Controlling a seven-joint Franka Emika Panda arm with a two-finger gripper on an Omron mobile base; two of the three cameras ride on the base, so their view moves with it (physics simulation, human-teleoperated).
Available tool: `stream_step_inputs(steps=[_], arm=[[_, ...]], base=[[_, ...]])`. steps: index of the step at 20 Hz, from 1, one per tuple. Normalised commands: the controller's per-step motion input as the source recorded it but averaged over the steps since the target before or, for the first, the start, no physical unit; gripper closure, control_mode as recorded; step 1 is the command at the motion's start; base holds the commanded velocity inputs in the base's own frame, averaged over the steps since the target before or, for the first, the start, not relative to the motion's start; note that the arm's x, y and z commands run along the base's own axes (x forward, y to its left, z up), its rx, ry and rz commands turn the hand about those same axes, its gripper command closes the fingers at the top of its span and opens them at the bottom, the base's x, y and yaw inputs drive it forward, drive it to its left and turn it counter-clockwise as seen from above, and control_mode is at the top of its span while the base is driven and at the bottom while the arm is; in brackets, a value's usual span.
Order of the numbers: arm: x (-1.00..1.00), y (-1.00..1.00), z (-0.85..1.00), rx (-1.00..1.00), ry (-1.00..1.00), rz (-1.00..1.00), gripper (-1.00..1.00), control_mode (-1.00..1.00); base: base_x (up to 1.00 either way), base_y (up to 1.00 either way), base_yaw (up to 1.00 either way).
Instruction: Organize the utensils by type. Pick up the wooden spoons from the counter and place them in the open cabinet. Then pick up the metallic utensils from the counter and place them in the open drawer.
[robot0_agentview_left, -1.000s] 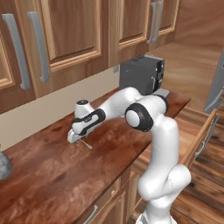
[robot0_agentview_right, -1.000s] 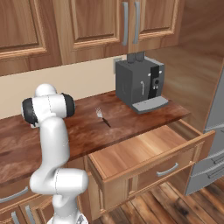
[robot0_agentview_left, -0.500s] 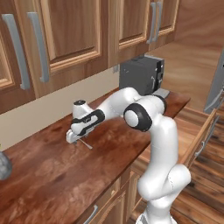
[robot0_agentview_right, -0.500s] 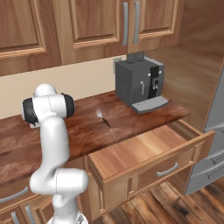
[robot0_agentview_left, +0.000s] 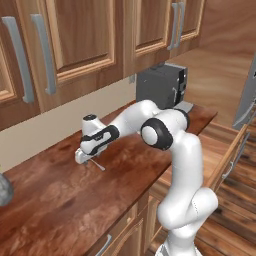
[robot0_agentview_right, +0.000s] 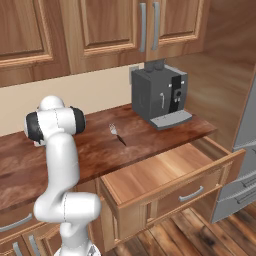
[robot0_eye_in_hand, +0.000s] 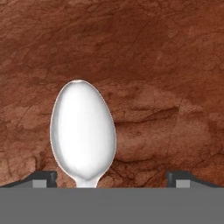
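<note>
No readable text, label, brand or number appears anywhere: the coffee machine (robot0_agentview_right: 159, 94) carries only blank dark panels (its small front controls are too blurred to make out).

A kitchen: wooden wall cabinets (robot0_agentview_right: 105, 30) hang above a reddish-brown counter (robot0_agentview_right: 100, 150) bearing a dark coffee machine (robot0_agentview_right: 157, 95) at the far right.
</note>
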Motion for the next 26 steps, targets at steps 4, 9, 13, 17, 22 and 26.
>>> stream_step_inputs(steps=[4, 9, 13, 17, 22, 26], arm=[[-0.08, -0.27, -0.86, 0.0, 0.0, 0.0, 1.0, -1.0], [-0.18, -0.38, -0.81, 0.0, 0.0, 0.0, 1.0, -1.0], [-0.14, -0.44, -0.56, 0.0, 0.0, 0.0, 1.0, -1.0], [-0.11, -0.54, -0.37, 0.0, 0.0, 0.01, 1.0, -1.0], [-0.17, -0.65, -0.29, 0.0, 0.0, 0.04, 1.0, -1.0], [-0.25, -0.52, -0.26, 0.0, -0.04, 0.05, 1.0, -1.0]], base=[[0.0, 0.0, 0.0], [0.0, 0.0, 0.0], [0.0, 0.0, 0.0], [0.0, 0.0, 0.0], [0.0, 0.0, 0.0], [0.0, 0.0, 0.0]])
